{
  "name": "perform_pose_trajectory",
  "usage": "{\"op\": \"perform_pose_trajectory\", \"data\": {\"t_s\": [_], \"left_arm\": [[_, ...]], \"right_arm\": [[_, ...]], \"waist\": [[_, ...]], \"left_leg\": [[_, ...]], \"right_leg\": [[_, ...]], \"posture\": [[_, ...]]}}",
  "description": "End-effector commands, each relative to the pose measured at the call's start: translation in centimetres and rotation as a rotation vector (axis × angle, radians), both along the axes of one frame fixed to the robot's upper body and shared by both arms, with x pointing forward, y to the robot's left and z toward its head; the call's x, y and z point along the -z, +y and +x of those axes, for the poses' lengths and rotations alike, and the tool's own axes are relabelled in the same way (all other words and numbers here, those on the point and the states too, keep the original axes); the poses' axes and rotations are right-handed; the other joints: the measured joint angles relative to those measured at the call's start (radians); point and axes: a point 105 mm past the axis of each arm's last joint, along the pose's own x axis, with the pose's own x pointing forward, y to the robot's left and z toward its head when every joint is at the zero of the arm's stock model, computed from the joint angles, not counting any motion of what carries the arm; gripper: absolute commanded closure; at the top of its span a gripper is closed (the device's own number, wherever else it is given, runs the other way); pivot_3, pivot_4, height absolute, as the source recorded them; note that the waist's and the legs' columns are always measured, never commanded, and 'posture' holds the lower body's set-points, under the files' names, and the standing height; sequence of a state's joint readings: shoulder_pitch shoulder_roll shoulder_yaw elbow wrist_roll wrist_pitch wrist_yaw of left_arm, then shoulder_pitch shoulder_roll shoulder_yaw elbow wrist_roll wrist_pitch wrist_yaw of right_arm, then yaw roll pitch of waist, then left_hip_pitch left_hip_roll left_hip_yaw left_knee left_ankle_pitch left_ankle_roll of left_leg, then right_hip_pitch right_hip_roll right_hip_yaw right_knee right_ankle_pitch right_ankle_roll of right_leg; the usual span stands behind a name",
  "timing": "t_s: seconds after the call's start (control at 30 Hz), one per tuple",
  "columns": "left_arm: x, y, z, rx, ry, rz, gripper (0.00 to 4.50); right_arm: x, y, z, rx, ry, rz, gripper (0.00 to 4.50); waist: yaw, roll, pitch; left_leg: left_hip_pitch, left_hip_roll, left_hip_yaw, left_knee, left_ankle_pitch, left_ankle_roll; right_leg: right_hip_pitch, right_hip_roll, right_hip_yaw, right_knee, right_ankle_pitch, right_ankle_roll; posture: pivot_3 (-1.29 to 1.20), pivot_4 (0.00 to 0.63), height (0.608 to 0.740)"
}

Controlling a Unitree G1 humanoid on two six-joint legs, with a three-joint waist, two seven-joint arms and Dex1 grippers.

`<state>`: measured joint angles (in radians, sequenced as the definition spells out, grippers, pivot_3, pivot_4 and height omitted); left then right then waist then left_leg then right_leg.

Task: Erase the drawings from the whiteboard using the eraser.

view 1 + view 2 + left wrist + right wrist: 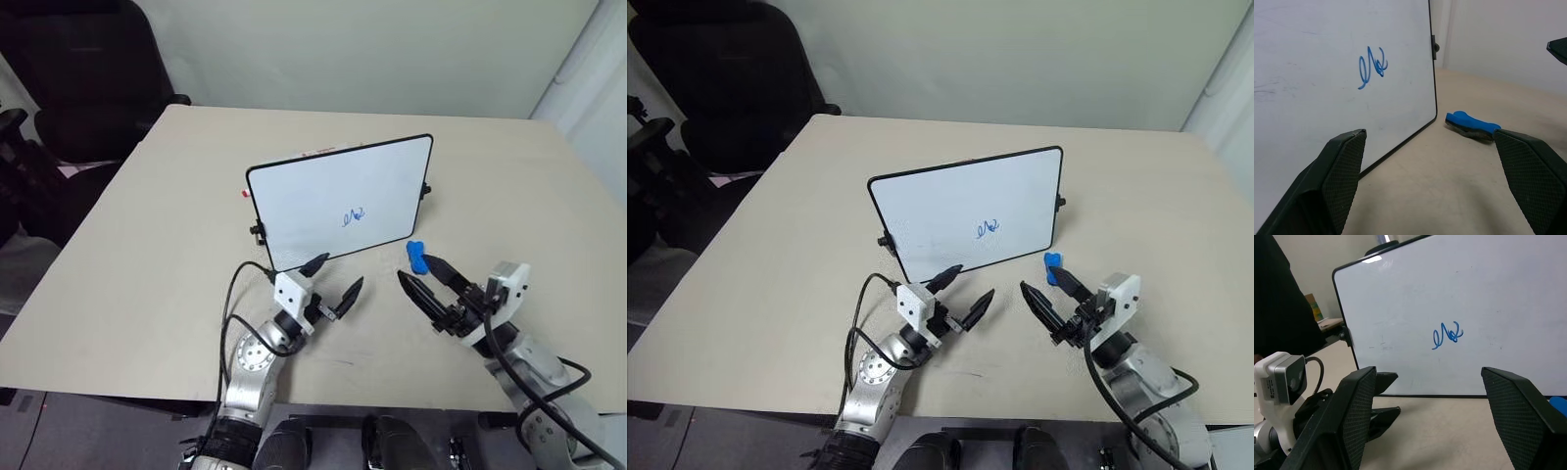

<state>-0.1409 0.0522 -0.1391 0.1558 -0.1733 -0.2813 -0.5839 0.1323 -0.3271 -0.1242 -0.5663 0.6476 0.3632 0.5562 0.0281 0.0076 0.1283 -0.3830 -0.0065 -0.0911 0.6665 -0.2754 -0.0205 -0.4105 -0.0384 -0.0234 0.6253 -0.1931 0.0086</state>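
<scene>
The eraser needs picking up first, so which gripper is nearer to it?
Right. The right gripper is open just in front of the eraser, one finger almost at it. The left gripper, also open, sits farther off, by the whiteboard bottom edge.

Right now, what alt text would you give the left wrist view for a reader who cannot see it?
A whiteboard with a small blue scribble stands propped on a beige table, and a blue eraser lies on the table beside its lower corner. The left gripper, its black jaws open and empty, frames the foreground.
</scene>
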Motion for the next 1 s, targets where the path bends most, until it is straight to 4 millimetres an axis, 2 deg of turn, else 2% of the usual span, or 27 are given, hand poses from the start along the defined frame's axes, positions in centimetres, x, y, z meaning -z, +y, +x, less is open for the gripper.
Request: {"op": "perform_pose_trajectory", "data": {"t_s": [0.03,0.27,0.5,0.6,0.83,1.0], "left_arm": [[-0.9,-0.4,0.1,0.01,-0.041,-0.018,0.0],[-0.6,0.0,0.8,-0.008,-0.024,-0.023,0.0],[0.8,0.2,1.6,-0.028,0.02,0.009,0.0],[1.2,0.1,1.6,-0.03,0.029,0.012,0.0],[1.9,0.1,1.0,-0.044,0.051,0.009,0.0],[2.2,0.2,0.6,-0.051,0.058,0.018,0.0]], "right_arm": [[-1.2,0.0,-0.5,0.007,-0.058,-0.011,0.88],[-0.8,-0.3,-0.1,0.036,0.002,-0.031,0.88],[-0.4,-1.8,1.5,0.136,0.054,-0.103,0.88],[-0.6,-2.3,2.3,0.168,0.048,-0.118,0.88],[0.4,-2.5,4.5,0.193,0.138,-0.194,0.88],[1.2,-2.5,6.5,0.228,0.188,-0.272,0.88]], "waist": [[0.0,0.0,0.0],[0.0,0.0,0.0],[0.002,0.001,0.0],[0.0,0.001,0.0],[-0.004,0.002,-0.001],[-0.004,0.008,-0.003]], "left_leg": [[0.0,0.0,0.0,0.0,0.0,0.0],[0.0,0.0,0.0,0.0,0.0,0.0],[0.002,0.0,0.0,0.0,0.002,0.0],[0.006,0.0,0.0,0.0,0.003,0.0],[0.013,-0.001,0.001,-0.002,0.002,0.002],[0.015,-0.001,0.002,-0.004,0.002,0.002]], "right_leg": [[0.0,0.0,0.0,0.0,0.0,0.0],[0.0,0.0,0.0,0.0,0.0,0.001],[0.002,0.0,0.0,0.0,-0.001,0.006],[0.006,0.0,0.0,0.0,-0.002,0.01],[0.013,0.0,0.001,0.0,-0.004,0.012],[0.013,0.0,0.002,0.0,-0.009,0.012]], "posture": [[0.0,0.15,0.74],[0.0,0.15,0.74],[0.0,0.15,0.74],[0.0,0.15,0.74],[0.0,0.15,0.74],[0.0,0.15,0.74]]}}
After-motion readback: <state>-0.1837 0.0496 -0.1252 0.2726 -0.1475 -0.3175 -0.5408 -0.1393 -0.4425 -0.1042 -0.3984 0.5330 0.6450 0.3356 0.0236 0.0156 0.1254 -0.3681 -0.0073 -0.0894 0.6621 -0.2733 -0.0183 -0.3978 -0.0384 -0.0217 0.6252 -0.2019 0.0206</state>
